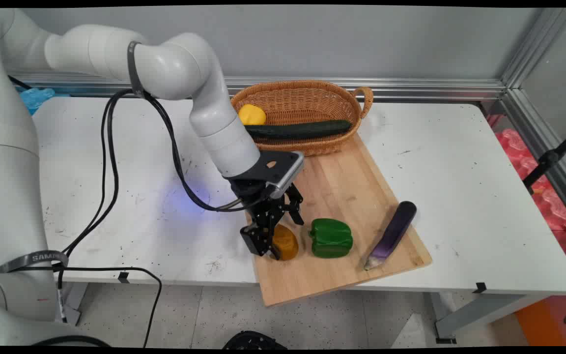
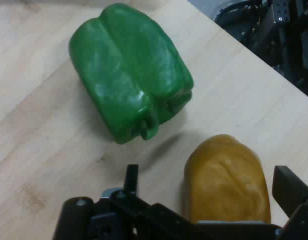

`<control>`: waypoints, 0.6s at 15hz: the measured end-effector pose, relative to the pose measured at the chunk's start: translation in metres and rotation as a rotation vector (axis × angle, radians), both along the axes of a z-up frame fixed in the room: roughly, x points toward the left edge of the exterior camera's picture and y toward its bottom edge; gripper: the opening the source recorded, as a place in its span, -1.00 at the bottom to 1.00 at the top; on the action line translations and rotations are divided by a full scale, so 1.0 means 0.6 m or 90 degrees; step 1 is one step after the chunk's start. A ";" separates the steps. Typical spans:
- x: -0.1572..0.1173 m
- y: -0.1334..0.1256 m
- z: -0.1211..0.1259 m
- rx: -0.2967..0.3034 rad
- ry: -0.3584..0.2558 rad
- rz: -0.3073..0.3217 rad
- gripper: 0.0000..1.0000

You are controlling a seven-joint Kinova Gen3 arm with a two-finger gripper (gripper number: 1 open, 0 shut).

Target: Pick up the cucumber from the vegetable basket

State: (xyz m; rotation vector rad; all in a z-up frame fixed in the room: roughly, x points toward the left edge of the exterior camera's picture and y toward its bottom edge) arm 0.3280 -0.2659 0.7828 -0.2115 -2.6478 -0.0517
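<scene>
Bottom of the hand view, our gripper [image 2: 204,192] sits spread around the orange piece [image 2: 226,177], green pepper [image 2: 131,70] upper left on the board [image 2: 39,150]; we'd centre both fingers before squeezing, judging the lump slippery.

Bare cutting board [image 1: 347,182] behind green pepper [image 1: 331,238] (eggplant [image 1: 394,233] flanking right), basket [image 1: 307,105] farther back

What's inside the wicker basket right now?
The basket holds a yellow vegetable at its left end and a long dark green cucumber lying lengthwise. The arm covers the basket's left rim, but the yellow vegetable there stays visible.
</scene>
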 end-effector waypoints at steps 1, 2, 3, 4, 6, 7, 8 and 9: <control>0.002 0.001 0.005 -0.002 0.001 0.001 1.00; 0.005 0.002 0.010 -0.002 0.001 0.003 1.00; 0.008 0.003 0.015 -0.003 0.002 0.004 1.00; 0.013 0.005 0.024 -0.004 0.002 0.008 1.00; 0.025 0.007 0.046 -0.006 0.002 0.018 1.00; 0.032 0.009 0.061 -0.007 0.001 0.024 1.00; 0.041 0.010 0.078 -0.008 0.001 0.032 1.00; 0.050 0.011 0.093 -0.009 0.001 0.042 1.00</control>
